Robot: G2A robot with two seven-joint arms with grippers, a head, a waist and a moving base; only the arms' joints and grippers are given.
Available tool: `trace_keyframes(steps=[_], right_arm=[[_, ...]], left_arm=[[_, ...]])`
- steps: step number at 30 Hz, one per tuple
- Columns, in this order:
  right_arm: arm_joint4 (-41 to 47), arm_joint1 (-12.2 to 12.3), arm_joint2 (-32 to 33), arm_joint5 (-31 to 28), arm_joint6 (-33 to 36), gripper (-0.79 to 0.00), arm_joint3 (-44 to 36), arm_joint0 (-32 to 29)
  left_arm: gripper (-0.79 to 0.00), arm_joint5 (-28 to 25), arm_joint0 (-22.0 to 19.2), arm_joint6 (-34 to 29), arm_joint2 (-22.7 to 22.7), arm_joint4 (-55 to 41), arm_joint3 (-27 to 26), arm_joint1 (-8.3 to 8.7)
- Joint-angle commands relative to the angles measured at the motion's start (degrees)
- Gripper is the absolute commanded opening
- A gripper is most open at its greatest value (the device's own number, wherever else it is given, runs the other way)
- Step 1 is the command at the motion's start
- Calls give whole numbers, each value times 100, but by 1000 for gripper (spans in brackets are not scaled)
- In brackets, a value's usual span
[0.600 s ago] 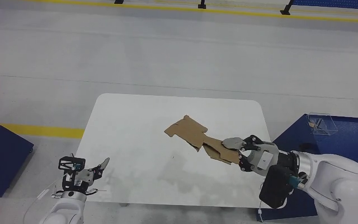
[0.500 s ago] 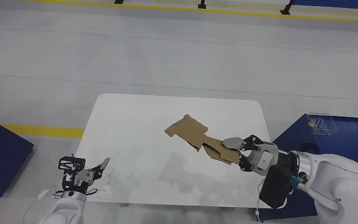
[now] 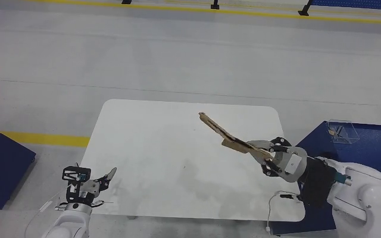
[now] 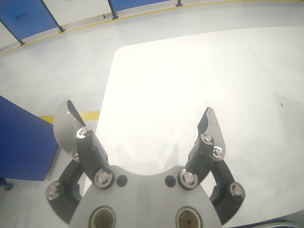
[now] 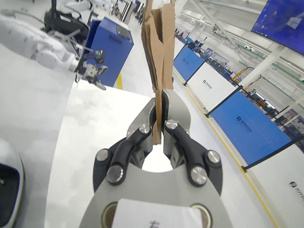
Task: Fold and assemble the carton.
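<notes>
The flattened carton point(image 3: 229, 135) was pinched at its near end by the right pincer point(image 5: 159, 105) and held edge-on above the surface point(image 3: 149, 154), extending away beyond the fingertips. The left pincer point(image 4: 140, 112) was held spread, well apart from the carton.

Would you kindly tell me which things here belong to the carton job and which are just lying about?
Job: flattened carton; right pincer, shut on it; left pincer, open; table.
Lying about: blue cabinet; clear holder on it; barrier panels; wall screen.
</notes>
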Motion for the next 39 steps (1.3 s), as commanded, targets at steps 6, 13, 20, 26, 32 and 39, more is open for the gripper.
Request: trace_keyframes(steps=[6, 13, 20, 26, 32, 39], right_arm=[[5447, 236, -597, 790, 2187, -785, 570, 55], [10270, 408, -1030, 2978, 5021, -785, 1207, 390], [11747, 349, -1588, 3966, 6059, -785, 1705, 143], [12244, 293, -1786, 4432, 6038, -785, 1877, 73], [12244, 293, -1786, 4432, 6038, -785, 1877, 73], [12503, 275, -1823, 4556, 5899, -785, 1824, 39]], left_arm=[[0, 0, 0, 0, 0, 0, 0, 0], [0, 0, 0, 0, 0, 0, 0, 0], [0, 0, 0, 0, 0, 0, 0, 0], [0, 0, 0, 0, 0, 0, 0, 0], [0, 0, 0, 0, 0, 0, 0, 0], [0, 0, 0, 0, 0, 0, 0, 0]])
